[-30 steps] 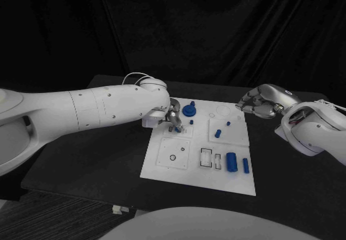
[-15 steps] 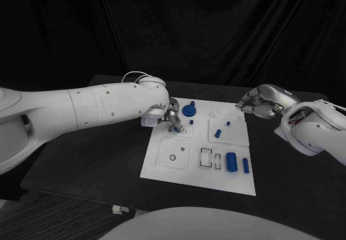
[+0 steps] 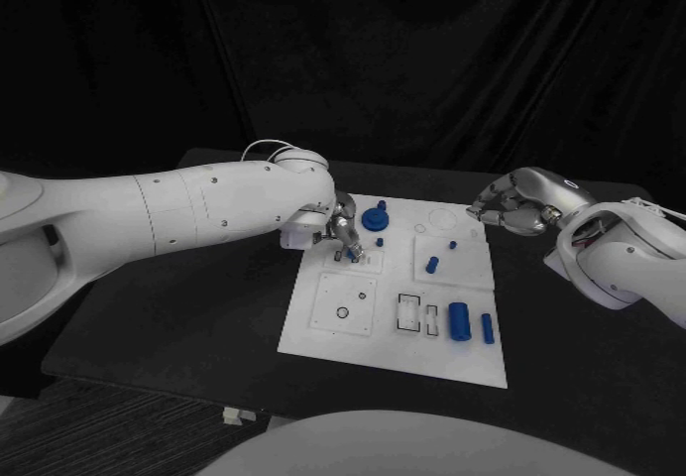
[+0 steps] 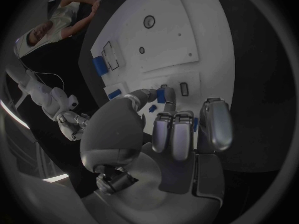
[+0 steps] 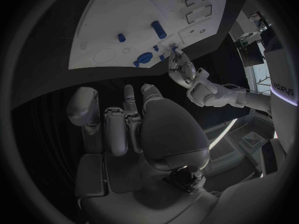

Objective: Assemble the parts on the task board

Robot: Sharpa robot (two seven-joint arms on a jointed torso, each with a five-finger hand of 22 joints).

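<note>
The left hand (image 3: pixel 340 230) and its thick white arm lie over the far left corner of the task board (image 3: pixel 343 332), so this corner is blocked. Just beside the hand stands a tall blue knob part (image 3: pixel 376 217). Near the board's right edge lie a blue cylinder (image 3: pixel 459 320) and a thin blue pin (image 3: pixel 488 328). The right hand (image 3: pixel 511 207) hangs off the far right corner. The near left part of the board is flat and open.

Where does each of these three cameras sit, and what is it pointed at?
Head view: on the robot's head, looking down at the board; both arms show.
Left wrist view: behind the left hand, facing the board.
Right wrist view: behind the right hand, off the board, facing it.
Shared: the board; the right wrist view also catches the left hand.
</note>
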